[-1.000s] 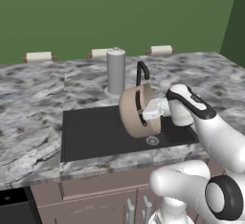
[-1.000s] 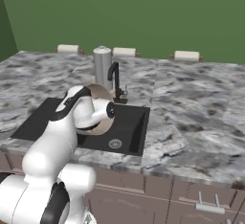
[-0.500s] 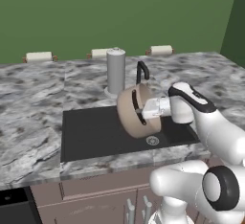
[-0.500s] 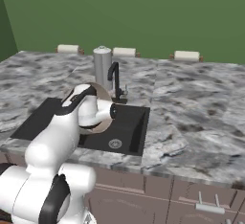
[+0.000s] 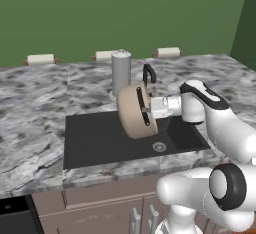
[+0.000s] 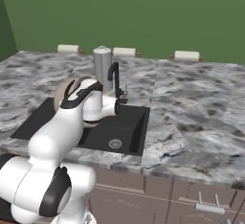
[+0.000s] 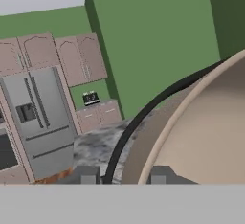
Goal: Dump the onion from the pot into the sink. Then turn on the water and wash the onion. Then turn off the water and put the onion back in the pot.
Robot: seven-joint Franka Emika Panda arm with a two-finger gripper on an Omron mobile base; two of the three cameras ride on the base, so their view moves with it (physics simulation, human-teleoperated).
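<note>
Over the sink [image 5: 95, 138] the pot [image 5: 134, 112] hangs tipped right onto its side, its flat base turned to the left in the left base view, which looks like the pouring pose meant to let the onion roll out into the basin (the onion itself cannot be made out in the pot or on the black floor). To its right, the gripper [image 5: 150, 109] is clenched on the pot's rim, one finger [image 7: 160, 174] against the tan wall and the dark handle running between them.

Arm reached forward, forearm roughly level, wrist rolled so the hand pointed sideways. Gripper [image 5: 148, 109] was clamped tight on the pot [image 5: 134, 112] rim, one finger inside the wall, one outside, pot tipped on its side just ahead of the hand.
</note>
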